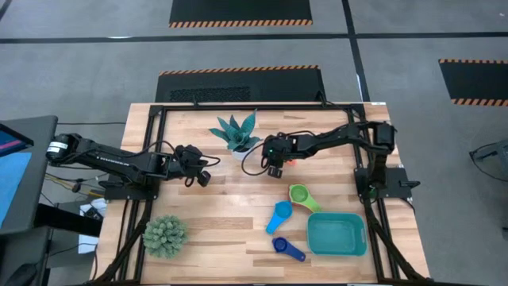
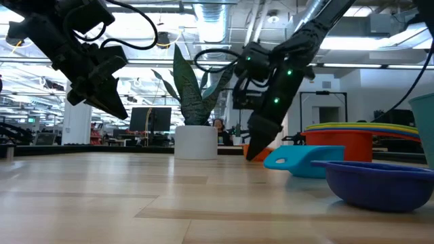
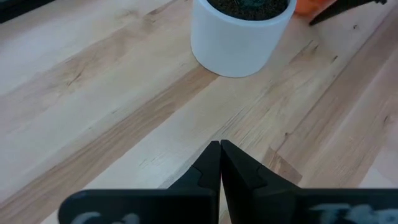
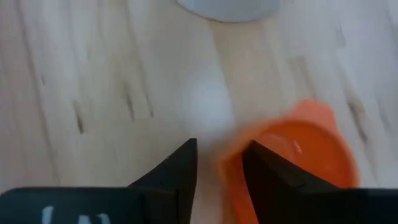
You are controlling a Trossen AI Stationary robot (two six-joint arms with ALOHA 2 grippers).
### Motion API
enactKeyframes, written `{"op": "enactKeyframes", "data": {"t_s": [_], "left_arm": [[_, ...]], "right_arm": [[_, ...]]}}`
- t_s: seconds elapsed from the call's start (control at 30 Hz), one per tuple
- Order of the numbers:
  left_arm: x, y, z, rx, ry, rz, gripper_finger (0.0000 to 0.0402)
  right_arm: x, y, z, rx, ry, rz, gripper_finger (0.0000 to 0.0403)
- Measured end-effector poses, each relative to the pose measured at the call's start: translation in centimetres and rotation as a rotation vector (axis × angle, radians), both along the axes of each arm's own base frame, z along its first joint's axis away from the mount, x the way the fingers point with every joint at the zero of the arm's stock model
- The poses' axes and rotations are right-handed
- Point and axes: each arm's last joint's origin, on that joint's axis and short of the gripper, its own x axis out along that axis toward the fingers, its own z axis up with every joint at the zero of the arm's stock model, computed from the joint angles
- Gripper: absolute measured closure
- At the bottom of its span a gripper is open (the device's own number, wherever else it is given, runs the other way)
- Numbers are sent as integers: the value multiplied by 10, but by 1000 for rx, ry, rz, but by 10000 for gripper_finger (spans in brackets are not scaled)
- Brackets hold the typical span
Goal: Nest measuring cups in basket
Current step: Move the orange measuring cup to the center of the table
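No text, label, brand, number or sign is legible anywhere in these views, on the tabletop or beyond it.

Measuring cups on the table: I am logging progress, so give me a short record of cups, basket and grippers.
orange plastic measuring cup: on the wood beside the white plant pot, one finger of the right gripper inside its rim, one outside
green plastic measuring cup: on the table, outside the basket
light blue plastic measuring cup: on the table
dark blue plastic measuring cup: on the table
teal rectangular plastic basket: no cup inside
left gripper: fingers closed, above bare wood
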Motion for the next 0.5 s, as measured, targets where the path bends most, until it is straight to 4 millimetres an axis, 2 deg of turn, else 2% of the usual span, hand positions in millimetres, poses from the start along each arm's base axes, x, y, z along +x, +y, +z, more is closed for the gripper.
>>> {"op": "enactKeyframes", "data": {"t_s": [0.13,0.33,0.5], "left_arm": [[0,0,0,-1,0,0,401],[0,0,0,-2,0,0,402],[0,0,0,-7,1,-4,401]], "right_arm": [[1,10,0,37,0,16,294],[7,38,12,97,-44,108,380],[17,63,22,114,-84,181,374]]}}
